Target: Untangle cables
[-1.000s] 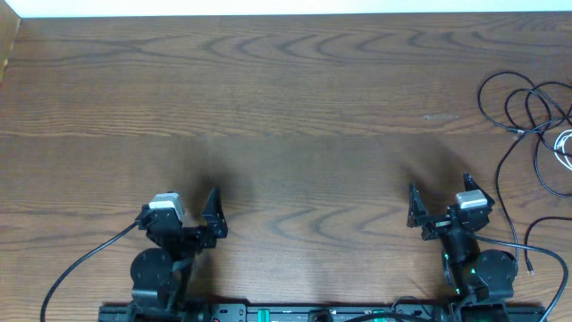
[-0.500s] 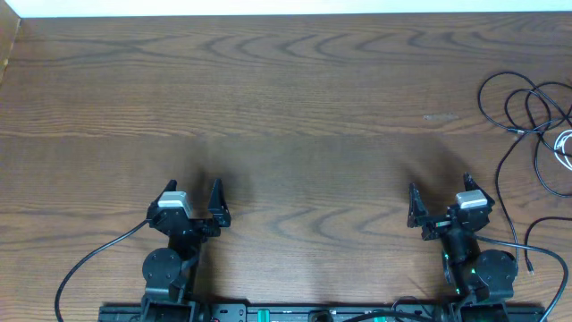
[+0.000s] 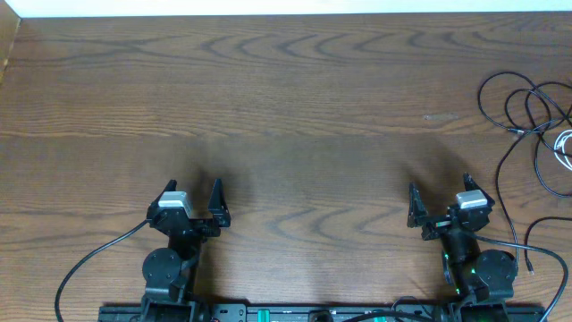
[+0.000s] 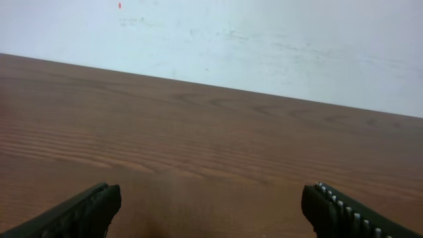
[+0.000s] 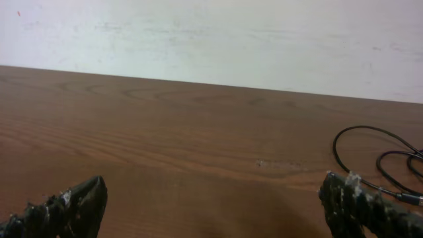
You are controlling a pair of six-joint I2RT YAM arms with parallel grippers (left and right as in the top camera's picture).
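The cables lie at the table's far right edge: black cables [image 3: 527,112] in loose overlapping loops, and a bit of a white cable [image 3: 564,143] at the frame edge. A black loop also shows in the right wrist view [image 5: 377,155]. A thin black cable end with a small plug [image 3: 531,265] lies right of the right arm. My left gripper [image 3: 191,192] is open and empty near the front edge; its view [image 4: 211,211] shows bare wood. My right gripper [image 3: 440,190] is open and empty, just left of the cables [image 5: 211,211].
The wooden table [image 3: 286,107] runs to a white wall at the back. A thin black robot cable [image 3: 89,259] trails from the left arm's wrist. The arm bases stand on a rail at the front edge [image 3: 313,313].
The left arm shifted slightly to the right about a second ago and has been still since. The right arm and the cables have not moved.
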